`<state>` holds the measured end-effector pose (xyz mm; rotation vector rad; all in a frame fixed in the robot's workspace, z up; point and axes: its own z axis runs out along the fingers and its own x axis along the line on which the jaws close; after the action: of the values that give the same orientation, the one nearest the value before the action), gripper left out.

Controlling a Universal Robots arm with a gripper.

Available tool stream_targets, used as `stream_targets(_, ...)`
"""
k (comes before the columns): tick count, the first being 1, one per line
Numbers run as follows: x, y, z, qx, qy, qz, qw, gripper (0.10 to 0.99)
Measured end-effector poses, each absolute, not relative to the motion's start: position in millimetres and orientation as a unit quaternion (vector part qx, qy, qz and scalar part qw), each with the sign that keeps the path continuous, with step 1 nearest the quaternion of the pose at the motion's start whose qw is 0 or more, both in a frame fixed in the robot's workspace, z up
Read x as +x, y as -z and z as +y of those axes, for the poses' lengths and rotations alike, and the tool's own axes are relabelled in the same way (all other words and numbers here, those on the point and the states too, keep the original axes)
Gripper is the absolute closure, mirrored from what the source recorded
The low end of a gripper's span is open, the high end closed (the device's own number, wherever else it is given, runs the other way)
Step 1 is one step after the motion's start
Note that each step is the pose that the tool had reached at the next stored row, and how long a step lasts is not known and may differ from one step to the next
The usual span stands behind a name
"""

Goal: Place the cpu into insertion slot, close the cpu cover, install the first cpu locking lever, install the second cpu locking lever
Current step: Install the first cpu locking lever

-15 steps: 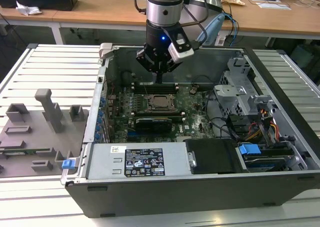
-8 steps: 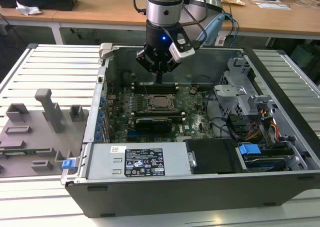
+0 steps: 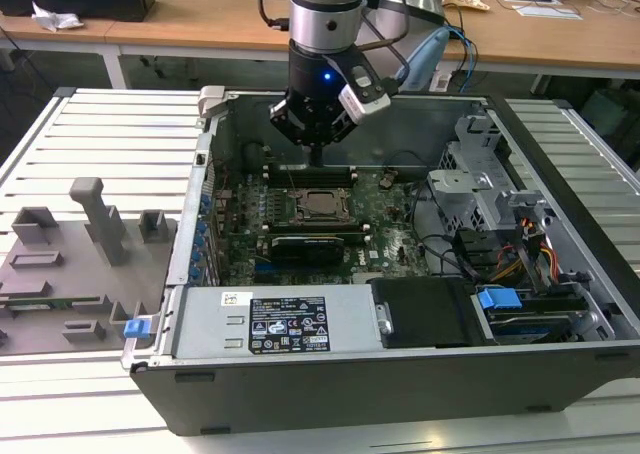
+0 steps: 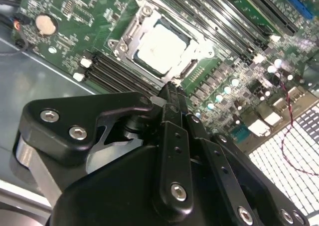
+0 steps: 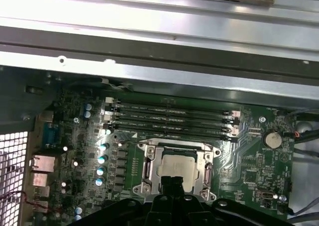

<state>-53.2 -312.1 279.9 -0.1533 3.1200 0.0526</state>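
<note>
The cpu [image 5: 179, 166] [image 4: 163, 48], a dull silver square, sits in the insertion slot [image 3: 300, 206] on the green board inside the open computer case. The cpu cover [image 5: 149, 169] [image 4: 130, 33], a metal frame with a window, lies flat around the chip. My gripper [image 4: 171, 89] [image 5: 174, 182] [image 3: 316, 156] hangs several centimetres above the board at the socket's edge towards the memory slots, with its black fingers pressed together and nothing between them. The locking levers are thin and silver, along the sides of the cpu cover.
Several long memory slots [image 5: 169, 119] run beside the socket. A black expansion card [image 3: 310, 244] lies on the other side of the socket. A power supply [image 3: 270, 324], a drive cage [image 3: 480, 174] and cables [image 3: 500, 259] fill the case. A grey fixture tray [image 3: 80, 264] stands at the exterior view's left.
</note>
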Motion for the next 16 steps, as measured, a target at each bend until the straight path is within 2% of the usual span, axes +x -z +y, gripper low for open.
stream_targets(16, -76, -273, -312, -0.022, -0.027, 0.999, 0.010, 0.980)
